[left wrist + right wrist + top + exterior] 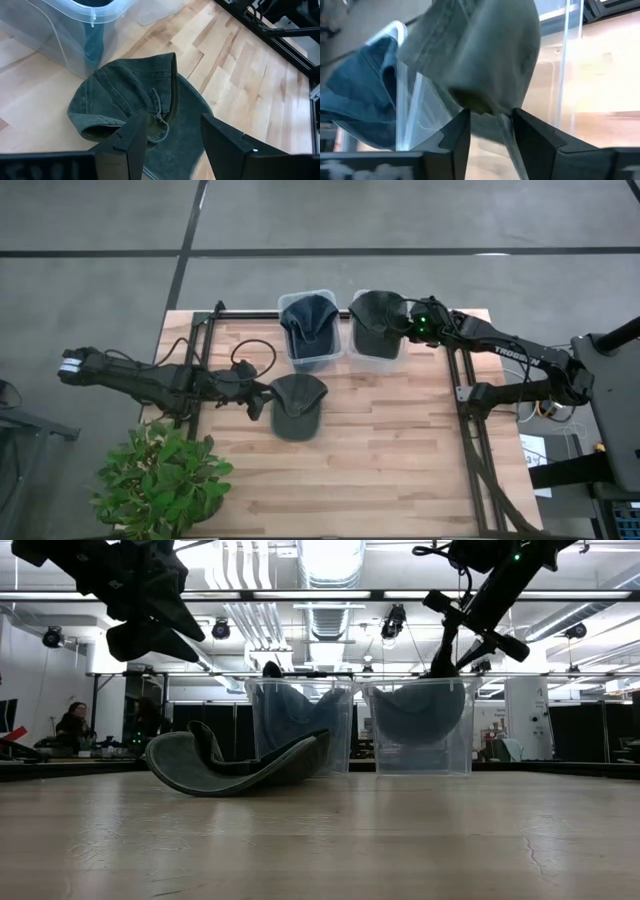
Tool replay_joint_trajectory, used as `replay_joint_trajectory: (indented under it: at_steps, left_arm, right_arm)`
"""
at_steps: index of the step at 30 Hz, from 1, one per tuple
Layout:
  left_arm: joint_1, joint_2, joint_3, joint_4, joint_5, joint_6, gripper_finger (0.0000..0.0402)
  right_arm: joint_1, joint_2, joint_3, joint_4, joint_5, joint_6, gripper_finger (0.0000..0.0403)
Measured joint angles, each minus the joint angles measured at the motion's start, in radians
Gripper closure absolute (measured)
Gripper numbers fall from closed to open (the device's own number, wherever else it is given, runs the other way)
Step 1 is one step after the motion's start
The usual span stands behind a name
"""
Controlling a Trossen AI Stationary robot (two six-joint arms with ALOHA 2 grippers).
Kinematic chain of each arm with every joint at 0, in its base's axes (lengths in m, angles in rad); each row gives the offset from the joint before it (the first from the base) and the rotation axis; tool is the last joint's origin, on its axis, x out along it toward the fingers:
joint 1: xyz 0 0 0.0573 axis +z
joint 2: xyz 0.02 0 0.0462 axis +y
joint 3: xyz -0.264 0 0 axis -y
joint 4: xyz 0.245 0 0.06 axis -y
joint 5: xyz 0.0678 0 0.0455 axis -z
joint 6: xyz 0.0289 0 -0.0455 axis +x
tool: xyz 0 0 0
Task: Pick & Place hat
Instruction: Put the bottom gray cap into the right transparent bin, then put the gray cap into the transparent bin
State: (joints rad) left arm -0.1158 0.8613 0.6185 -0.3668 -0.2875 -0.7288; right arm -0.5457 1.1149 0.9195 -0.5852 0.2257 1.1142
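High view: I read "TROSSEN" in white on the right arm's link, behind the right pincer point(408, 320). No other writing I can make out.

Right pincer sits over the right clear bin point(390, 358), fingers pinched on a dark green cap point(378, 320); the right wrist view shows cloth bunched between both fingers, the cap hanging into the bin. Just beside it, the left clear bin point(302, 362) holds a blue denim cap point(308, 320).

Left pincer point(256, 395) hovers high over the wooden table point(380, 450), fingers apart, gripping nothing. Directly ahead of its tips lies a second dark green cap point(296, 404), crown toward the bins, brim nearer me. In the left wrist view the cap's back strap shows between the open fingers point(131, 145).

Potted plant point(165, 480) sits nearer me than the left pincer, off the table's corner. Black frame rails point(470, 430) run along both table sides.
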Motion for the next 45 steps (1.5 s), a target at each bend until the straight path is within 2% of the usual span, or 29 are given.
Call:
replay_joint_trajectory:
  at_steps: [8, 17, 23, 28, 34, 45]
  left_arm:
    - [0.0, -0.002, 0.0, 0.0, 0.01, -0.006, 0.0226]
    - [0.0, -0.002, 0.0, 0.0, 0.01, -0.008, 0.0226]
    - [0.0, -0.002, 0.0, 0.0, 0.01, -0.008, 0.0226]
    - [0.0, -0.001, 0.0, 0.0, 0.019, -0.02, 0.0226]
    - [0.0, 0.038, 0.0, -0.008, 0.028, -0.187, 0.0226]
    - [0.0, 0.233, 0.042, -0.086, 0.03, -0.399, 0.0226]
  right_arm:
    - [0.0, -0.001, 0.01, -0.078, -0.018, -0.018, 0.0239]
    - [-0.001, -0.002, 0.104, -0.159, -0.017, -0.089, 0.0249]
    - [0.0, -0.003, 0.195, -0.25, -0.023, -0.232, 0.026]
    - [0.011, -0.022, 0.233, -0.284, -0.111, -0.415, 0.0267]
    - [0.052, -0.105, 0.205, -0.282, -0.127, -0.483, 0.027]
    - [0.123, -0.371, 0.04, -0.251, -0.122, -0.603, 0.0273]
